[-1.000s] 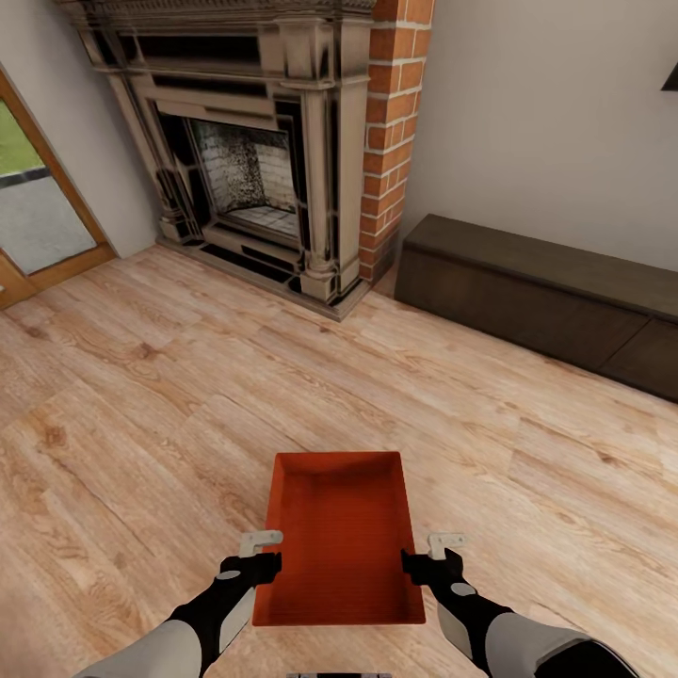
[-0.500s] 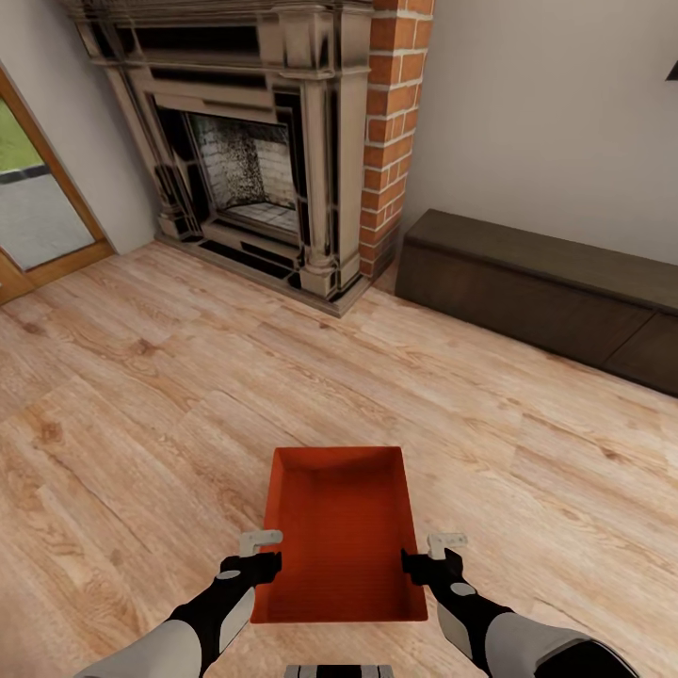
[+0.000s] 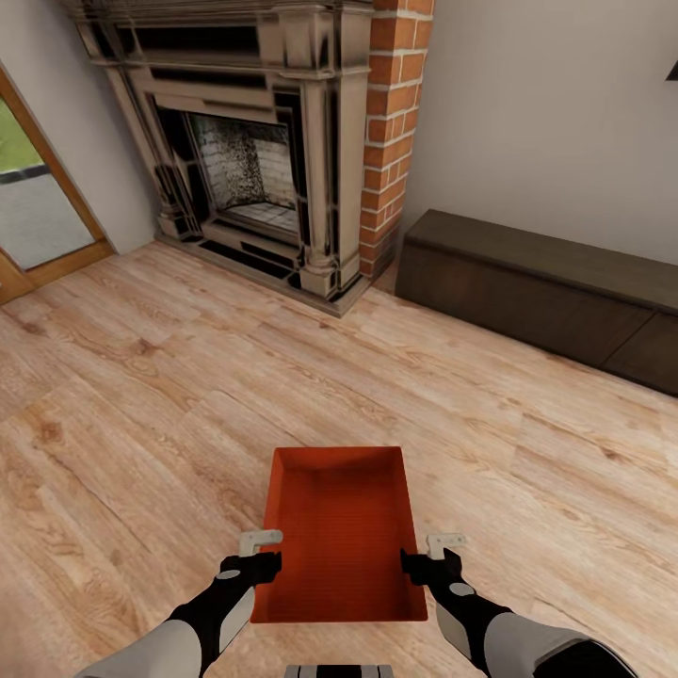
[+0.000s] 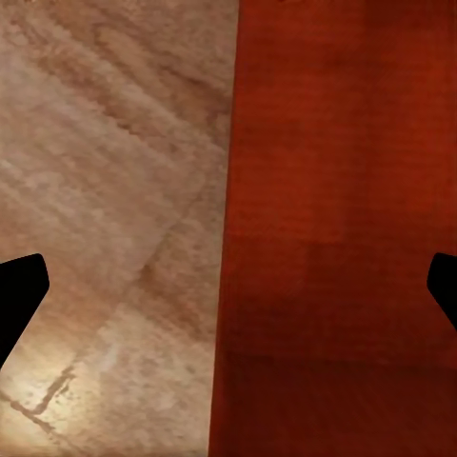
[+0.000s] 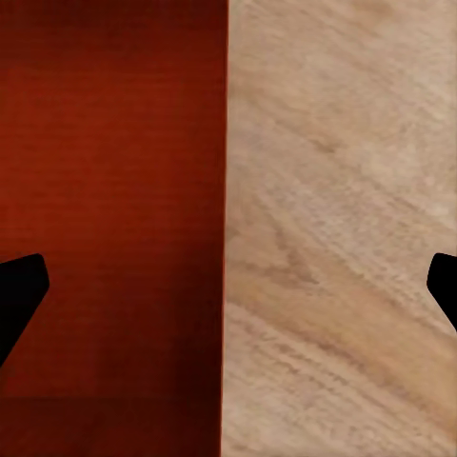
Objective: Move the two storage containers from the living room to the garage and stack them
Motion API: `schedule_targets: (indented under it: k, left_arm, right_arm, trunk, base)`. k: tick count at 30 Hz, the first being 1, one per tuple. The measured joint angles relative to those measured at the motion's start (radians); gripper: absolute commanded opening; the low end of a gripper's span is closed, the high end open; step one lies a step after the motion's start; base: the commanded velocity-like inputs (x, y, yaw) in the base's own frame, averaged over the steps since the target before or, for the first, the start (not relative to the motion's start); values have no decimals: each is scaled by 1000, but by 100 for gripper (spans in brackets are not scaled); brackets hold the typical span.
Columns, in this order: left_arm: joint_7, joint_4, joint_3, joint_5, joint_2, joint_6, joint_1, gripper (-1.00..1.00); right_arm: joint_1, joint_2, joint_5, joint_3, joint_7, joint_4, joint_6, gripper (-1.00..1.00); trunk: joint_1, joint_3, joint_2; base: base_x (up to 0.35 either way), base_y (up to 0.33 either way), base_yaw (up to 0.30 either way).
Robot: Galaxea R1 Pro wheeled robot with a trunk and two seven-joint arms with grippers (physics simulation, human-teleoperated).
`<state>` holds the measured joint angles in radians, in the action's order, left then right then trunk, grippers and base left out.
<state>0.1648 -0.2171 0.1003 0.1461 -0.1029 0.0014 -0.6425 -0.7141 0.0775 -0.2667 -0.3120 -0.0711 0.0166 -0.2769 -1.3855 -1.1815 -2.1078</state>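
Wood floor (image 3: 141, 395) surrounds container (image 3: 339, 537) between open tools.

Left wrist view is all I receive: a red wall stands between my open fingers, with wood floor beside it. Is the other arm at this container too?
Observer: Yes. The right gripper straddles the opposite long wall of the storage container, its fingers wide apart.
Operator: Is something lying inside the container?
Observer: No, the head view shows its ribbed inside empty.
Operator: What stands ahead of the robot?
Observer: A fireplace with a brick column, and a low dark bench to its right.
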Motion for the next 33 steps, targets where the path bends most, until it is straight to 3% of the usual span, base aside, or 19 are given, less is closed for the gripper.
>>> schedule_targets:
  k: [11,25,33]
  left_arm:
    - [0,0,0,0,0,0,0,100]
    - [0,1,0,0,0,0,0,100]
    - [0,0,0,0,1,0,0,100]
  right_arm:
    - [0,0,0,0,0,0,0,100]
    - [0,0,0,0,0,0,0,100]
    - [0,0,0,0,0,0,0,100]
  trunk:
    - [0,0,0]
    - [-54,-44,-98]
    - [-54,-44,-98]
  base:
    - [0,0,0]
    - [0,0,0]
    - [0,0,0]
